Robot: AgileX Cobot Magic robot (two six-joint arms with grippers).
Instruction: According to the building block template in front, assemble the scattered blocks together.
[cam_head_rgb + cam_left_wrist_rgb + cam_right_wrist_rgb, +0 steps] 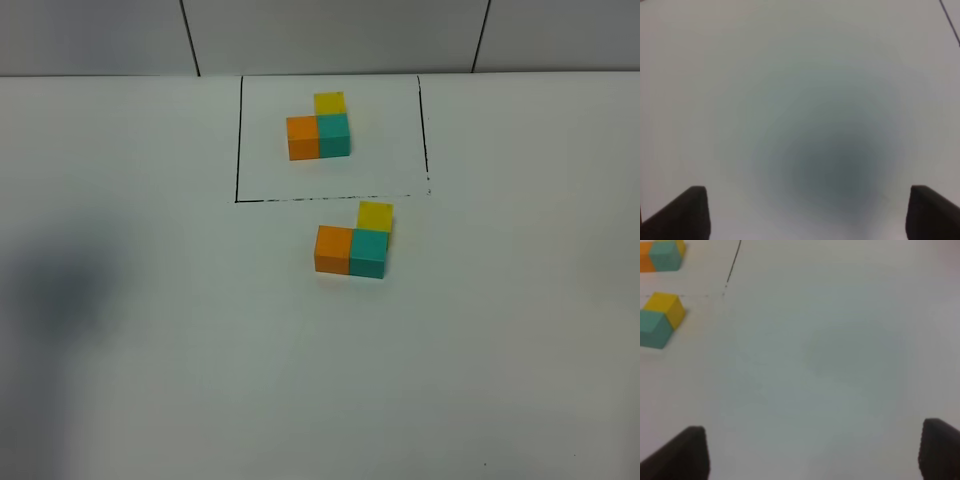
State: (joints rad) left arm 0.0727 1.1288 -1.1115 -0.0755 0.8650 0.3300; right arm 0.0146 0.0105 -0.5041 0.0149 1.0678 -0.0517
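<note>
Jaws of both grippers, left (805,212) and right (812,452): spread wide, nothing between them, each over bare white desk (150,380).

Scattered blocks, three small plain cubes: orange cube (332,248) and teal cube (369,253) touching side by side, yellow cube (375,216) against the teal cube's far face. L-shape, near the desk's middle, just outside the frame.

Building block template (319,130): same colours, same L, inside a thin black-line rectangle (238,140) farther back.

Judgement: arrangement matches; assembly looks complete, hence the empty jaws held clear.
</note>
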